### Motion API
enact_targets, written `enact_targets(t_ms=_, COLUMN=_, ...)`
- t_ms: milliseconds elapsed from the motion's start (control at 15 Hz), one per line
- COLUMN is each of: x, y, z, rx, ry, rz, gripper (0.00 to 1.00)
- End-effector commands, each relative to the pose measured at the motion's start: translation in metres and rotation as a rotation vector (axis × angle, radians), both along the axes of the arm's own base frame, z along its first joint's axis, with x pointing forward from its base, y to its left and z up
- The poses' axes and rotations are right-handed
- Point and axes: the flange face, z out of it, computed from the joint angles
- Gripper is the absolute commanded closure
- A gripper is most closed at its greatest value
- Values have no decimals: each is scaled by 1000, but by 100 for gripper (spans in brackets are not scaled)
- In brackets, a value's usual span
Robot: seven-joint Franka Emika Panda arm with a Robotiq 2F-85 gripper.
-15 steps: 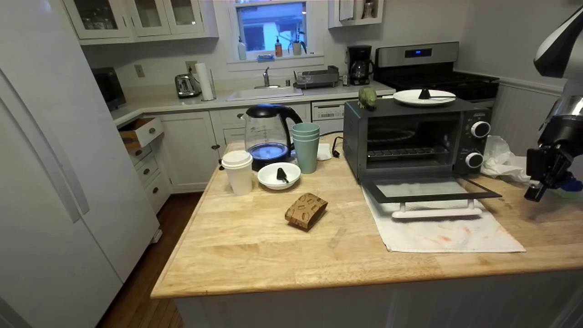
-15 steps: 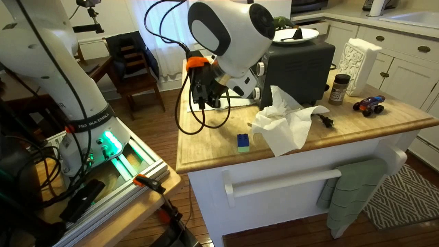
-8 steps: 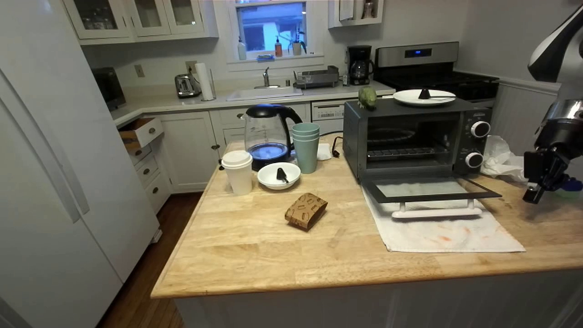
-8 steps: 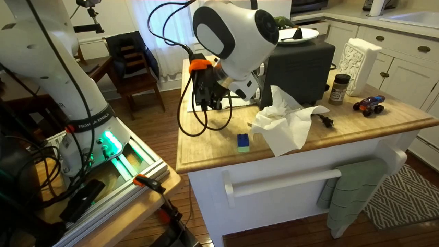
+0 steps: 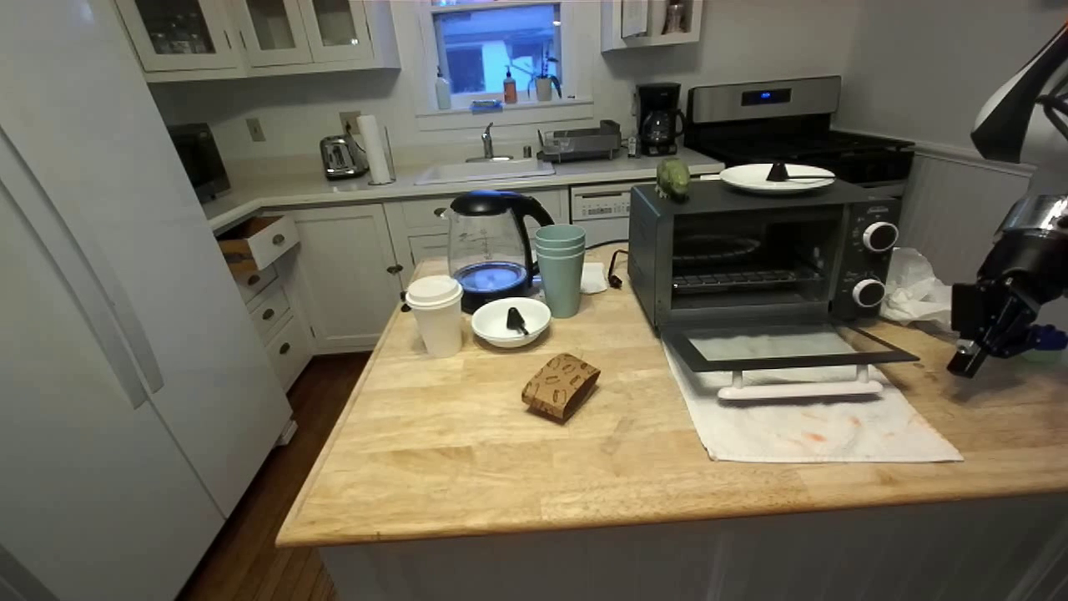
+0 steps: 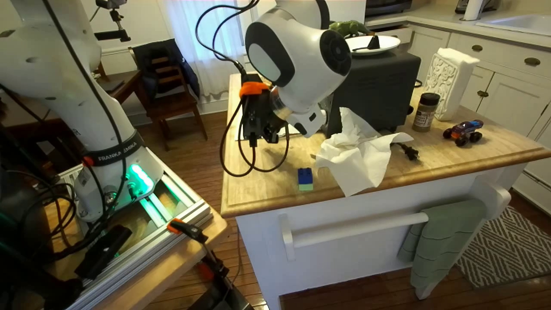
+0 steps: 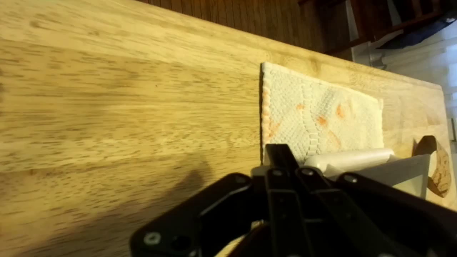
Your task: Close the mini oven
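The mini oven (image 5: pixel 651 259) stands on the wooden island with its glass door (image 5: pixel 793 365) dropped open, roughly flat. Its white bar handle (image 5: pixel 801 391) hangs just above a stained paper towel (image 5: pixel 834 434). In an exterior view the oven's side and back (image 6: pixel 374 94) face the camera and the door is mostly hidden. My gripper (image 5: pixel 964 363) is to the knob side of the open door, low over the table, apart from the door. In the wrist view the fingertips (image 7: pixel 278 147) are together with nothing between them. The handle (image 7: pixel 357 159) and door edge (image 7: pixel 400 171) show just beyond them.
A plate (image 5: pixel 776 178) and a green toy (image 5: pixel 672 179) sit on the oven. Crumpled paper (image 6: pixel 357 150) and a blue block (image 6: pixel 305 176) lie beside the arm. A cardboard sleeve (image 5: pixel 561 386), bowl (image 5: pixel 511 324), cups (image 5: pixel 561 275) and kettle (image 5: pixel 492 250) stand on the other side.
My gripper has moved slightly lower and a little towards the oven door. The door and the other objects have not moved.
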Motion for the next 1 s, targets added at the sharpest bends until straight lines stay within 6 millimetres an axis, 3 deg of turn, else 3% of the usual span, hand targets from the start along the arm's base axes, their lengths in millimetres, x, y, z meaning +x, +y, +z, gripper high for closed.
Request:
enact_targets(t_ms=0, x=6, y=-6, z=-16, rx=53, ry=2, rz=-74, gripper=100)
enact_targets(t_ms=467, x=9, y=-3, z=-29, rx=185, ry=-10, rz=-151, gripper=100)
enact_targets(t_ms=933, x=11, y=-19, z=-34, rx=288, ry=-56, rz=-241, gripper=100)
